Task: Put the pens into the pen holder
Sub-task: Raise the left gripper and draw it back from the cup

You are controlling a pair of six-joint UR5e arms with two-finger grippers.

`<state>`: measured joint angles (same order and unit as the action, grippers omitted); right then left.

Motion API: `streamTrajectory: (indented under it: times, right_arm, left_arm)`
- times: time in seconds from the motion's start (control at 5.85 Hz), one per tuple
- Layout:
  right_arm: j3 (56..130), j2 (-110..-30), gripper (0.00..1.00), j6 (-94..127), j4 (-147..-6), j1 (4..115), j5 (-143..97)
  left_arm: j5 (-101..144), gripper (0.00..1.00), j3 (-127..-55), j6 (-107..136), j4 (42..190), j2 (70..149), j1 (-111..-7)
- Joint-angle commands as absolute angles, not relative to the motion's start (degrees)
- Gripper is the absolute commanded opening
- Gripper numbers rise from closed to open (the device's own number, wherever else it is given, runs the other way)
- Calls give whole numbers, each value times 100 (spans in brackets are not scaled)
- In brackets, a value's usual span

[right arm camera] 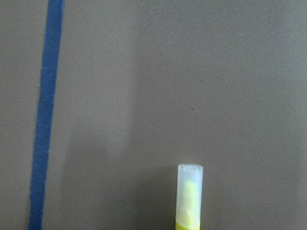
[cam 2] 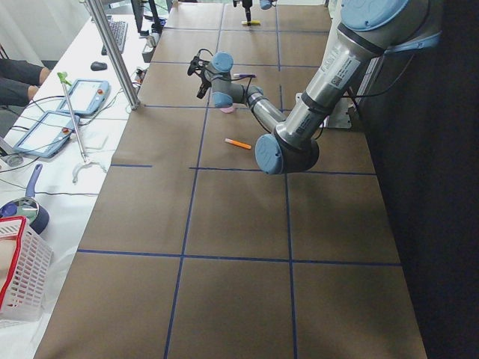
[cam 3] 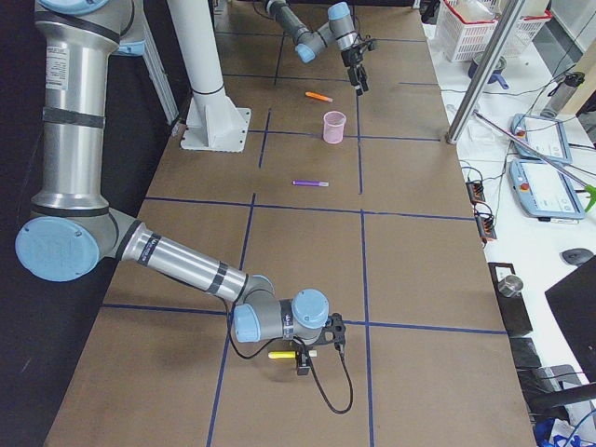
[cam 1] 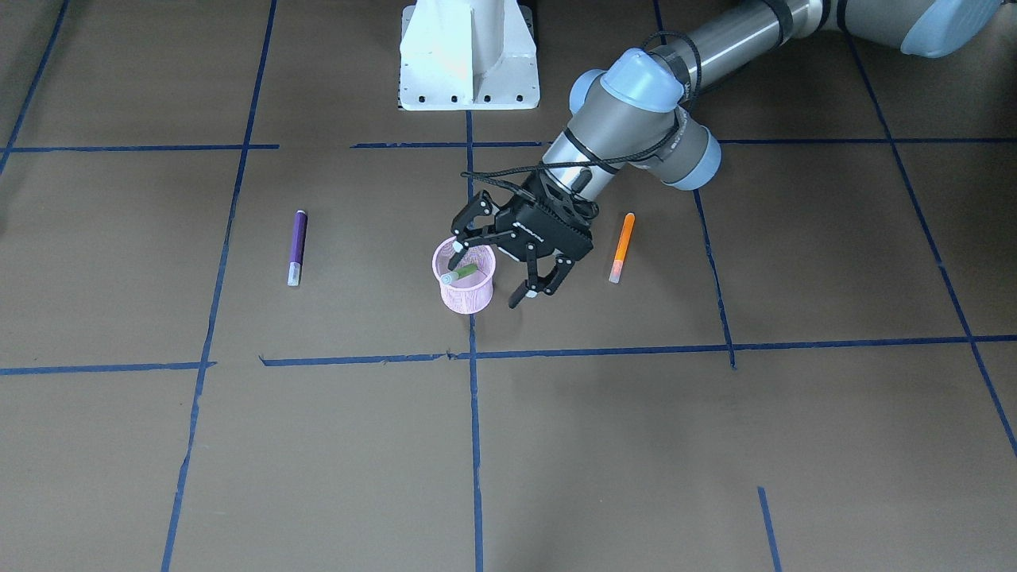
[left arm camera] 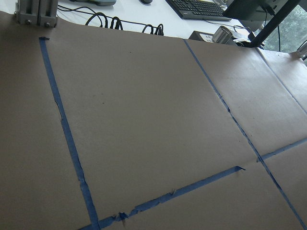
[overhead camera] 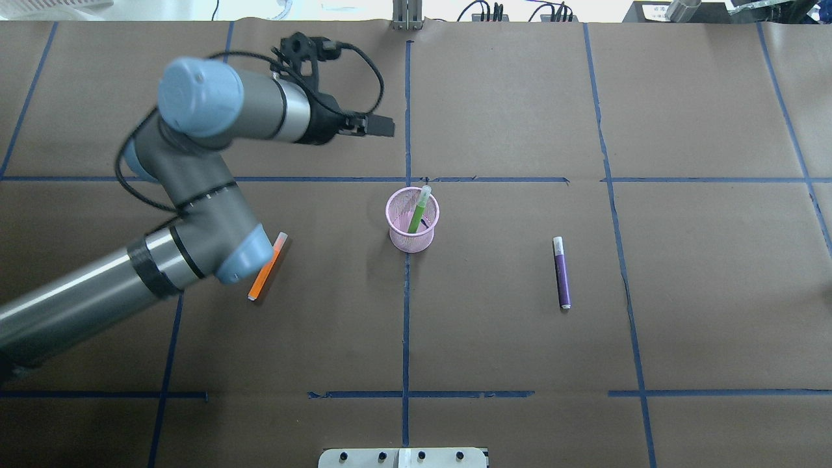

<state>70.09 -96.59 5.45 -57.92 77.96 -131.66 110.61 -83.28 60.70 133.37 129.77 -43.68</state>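
The pink mesh pen holder (cam 1: 465,292) stands mid-table with the green pen (cam 1: 461,274) leaning inside it, cap end up; both also show in the overhead view (overhead camera: 412,224). My left gripper (cam 1: 486,278) is open and empty, raised, both fingers clear of the holder. The orange pen (cam 1: 622,246) lies on the robot's left of the holder, and the purple pen (cam 1: 297,246) on the robot's right. My right gripper (cam 3: 303,358) sits low at the table's right end beside a yellow pen (right arm camera: 189,199); it is open.
The white robot base (cam 1: 469,56) stands behind the holder. Blue tape lines (overhead camera: 406,312) cross the brown table cover. My left arm's elbow (overhead camera: 240,253) hangs over the orange pen's cap end. Pendants and baskets sit on side benches off the table.
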Motion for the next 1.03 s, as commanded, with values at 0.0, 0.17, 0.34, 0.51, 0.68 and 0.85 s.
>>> streamTrajectory:
  times: [0.0,0.17,0.34,0.51,0.68,0.85]
  right_arm:
    - [7014,-9659,97,545,-5792,7796,-13166]
    - [7005,-9659,84,545,-5792,7796,-13166]
    - [7005,-9659,69,545,-5801,7796,-13175]
    - [6996,-9659,44,545,-5801,7796,-13166]
    - [7040,-9659,14,545,-5818,7796,-13183]
    - [7057,-9633,3,545,-5836,7796,-13192]
  left_arm:
    - [12919,100,-8332,6012,12301,12964,-5383]
    - [13451,100,-8332,5585,11774,12955,-5596]
    - [13639,100,-8410,5216,11229,12964,-5642]
    - [13649,100,-8429,5151,11137,12955,-5643]
    - [13649,100,-8455,5150,11127,12946,-5643]
    - [13649,100,-8455,5150,11127,12946,-5643]
